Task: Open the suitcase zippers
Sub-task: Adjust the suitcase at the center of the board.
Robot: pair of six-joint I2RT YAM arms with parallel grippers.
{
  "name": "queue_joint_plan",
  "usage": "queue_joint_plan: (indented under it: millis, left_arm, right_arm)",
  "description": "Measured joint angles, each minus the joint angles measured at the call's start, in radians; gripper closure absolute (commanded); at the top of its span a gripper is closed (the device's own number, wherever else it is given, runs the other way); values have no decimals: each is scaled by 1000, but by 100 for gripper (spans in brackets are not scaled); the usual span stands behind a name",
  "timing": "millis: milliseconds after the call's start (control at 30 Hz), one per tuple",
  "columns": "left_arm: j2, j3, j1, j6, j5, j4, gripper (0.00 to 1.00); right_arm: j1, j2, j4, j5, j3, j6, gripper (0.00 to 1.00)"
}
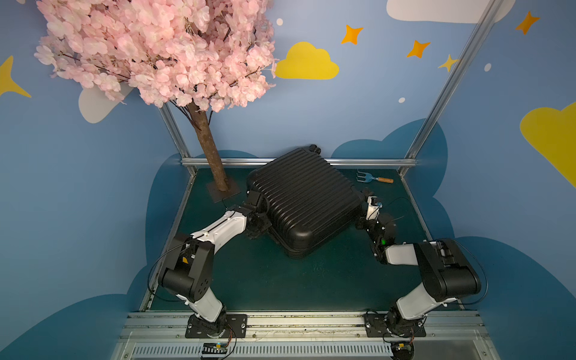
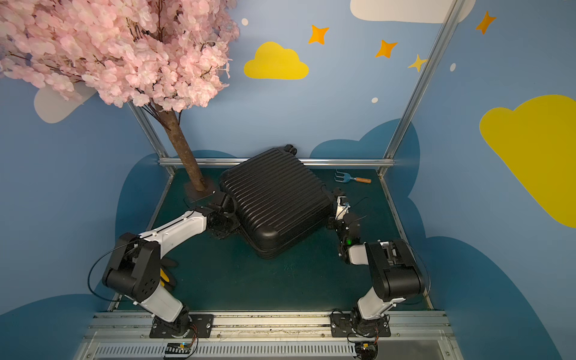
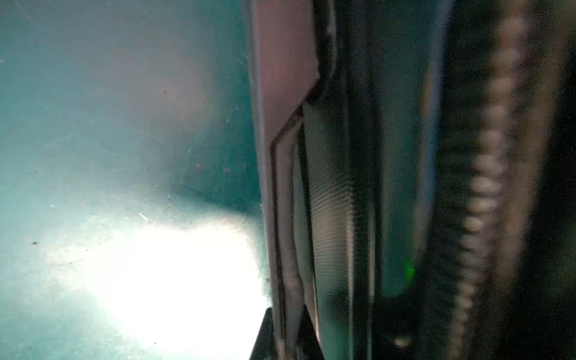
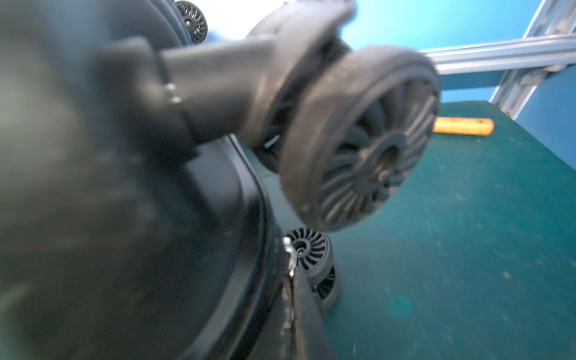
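The suitcase point(image 1: 305, 199) has a ribbed, plastic-looking shell with a soft sheen, and its wheel point(image 4: 364, 140) looks matt and dusty. The table point(image 1: 311, 280) is matt and scuffed, the rails point(image 1: 374, 161) are bare metal, and the fork point(image 1: 375, 179) has a wooden handle.

From my console: the suitcase point(image 1: 304, 202), a black hard-shell case with a ribbed, grooved shell and rounded corners, lies flat on the dark green table point(image 1: 311, 280). It sits at an angle, one corner pointing toward me and the far corner reaching the back rail. In both top views its two halves lie stacked one on the other. Black spoked caster wheels point(image 4: 367, 146) stick out sideways from one end. The zippers point(image 3: 480, 187) show in the left wrist view as a blurred row of teeth along the seam. I cannot tell from here whether they are undone.
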Motion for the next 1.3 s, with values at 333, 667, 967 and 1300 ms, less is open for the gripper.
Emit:
queue_joint_plan:
  millis: [333,667,967,1300]
  left_arm:
    - [-26,-33,18,11,-11,34,98]
    - [-226,-227,-74,-93,-58,84,98]
    - [-422,-394,-323,-259,-154,100,98]
    - [-546,-463,-544,-104,-197,187,44]
  right_arm:
    - [-48,-175,-58,10,2,75,61]
    - [59,-592,-858,48,180,195,90]
    - [-88,-185,-1381,-63,585,260,97]
    - [-91,153,-1615,-287,1031,209,72]
